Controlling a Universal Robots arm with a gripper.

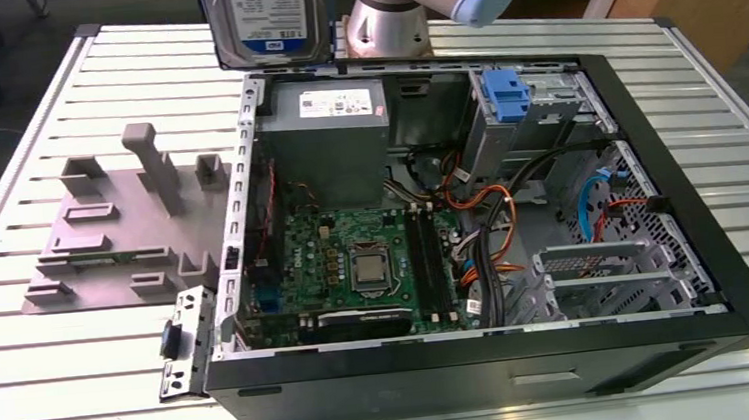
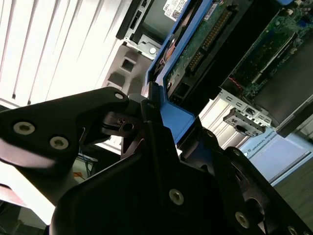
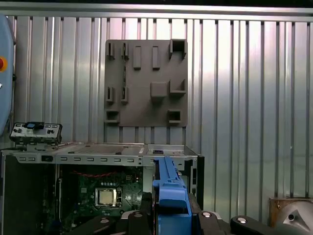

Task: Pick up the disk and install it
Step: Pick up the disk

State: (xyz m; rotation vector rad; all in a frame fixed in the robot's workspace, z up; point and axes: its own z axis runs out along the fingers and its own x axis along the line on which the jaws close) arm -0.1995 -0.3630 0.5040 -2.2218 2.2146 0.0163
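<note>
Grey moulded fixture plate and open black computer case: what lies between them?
Only a bare strip of the ribbed metal table separates plate and case, in the first wrist view.

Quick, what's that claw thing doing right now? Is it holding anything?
Gripper: jaws shut on the disk, held up near the open computer case.

Ribbed silvery metal counter (image 1: 41, 397), satin sheen. Flat silver metal disk (image 1: 272, 17), glossy paper label, smooth blue plastic carrier (image 3: 171, 196). Matt black hand (image 2: 171, 117), shiny screw heads. Matt grey plastic holder block (image 1: 109, 241). Black computer case (image 1: 494, 361), smooth painted metal.
</note>
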